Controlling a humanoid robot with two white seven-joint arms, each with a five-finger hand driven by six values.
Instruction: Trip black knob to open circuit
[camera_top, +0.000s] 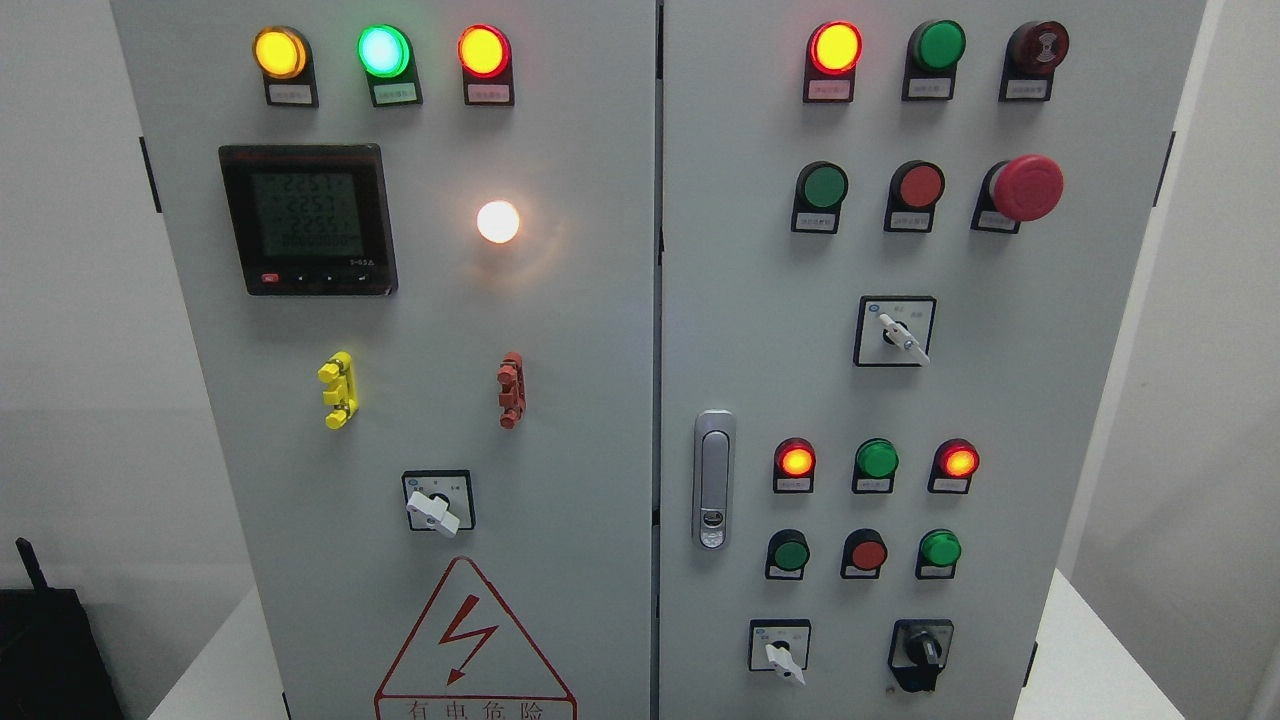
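Low on the right door (1000, 400) sits the black knob (921, 652) — untouched; neither hand shows, state unknowable.

Grey cabinet (560, 400), lamps glowing.
Black knob (921, 655) low right; red mushroom button (1026, 187) above; yellow clip (339, 390) and rust-red clip (511, 389); red lightning triangle (474, 640); green lamp (384, 50) lit.

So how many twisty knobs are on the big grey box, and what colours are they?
White knobs: 3
Black knob: 1
Total: 4
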